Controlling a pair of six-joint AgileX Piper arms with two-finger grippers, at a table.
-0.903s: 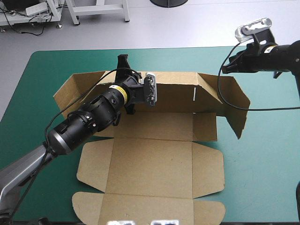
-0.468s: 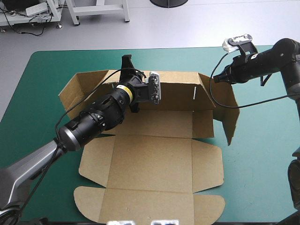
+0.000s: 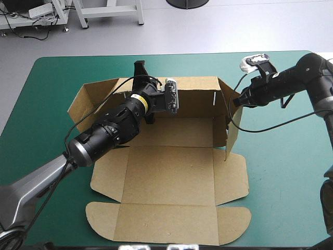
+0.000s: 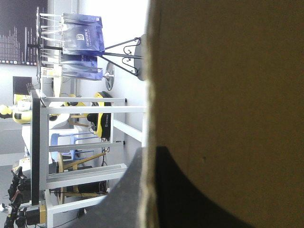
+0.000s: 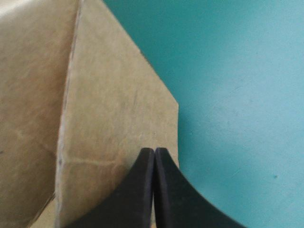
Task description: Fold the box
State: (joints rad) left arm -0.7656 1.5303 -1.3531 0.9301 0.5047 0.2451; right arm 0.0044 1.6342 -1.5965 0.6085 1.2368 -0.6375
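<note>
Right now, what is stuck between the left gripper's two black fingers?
The box. In the left wrist view, the edge of its brown board runs down between the fingers of the left gripper, which pinch it.

Right tool (image 5: 154, 152): black fingers (image 5: 183, 199) pressed together in one pointed arch, tips set before the face of a brown box (image 5: 114, 104) flap. A fold crease (image 5: 69, 104) divides this flap from the adjoining panel. Beside the flap's slanted free edge, the teal-green surface (image 5: 237, 85) lies bare.
</note>
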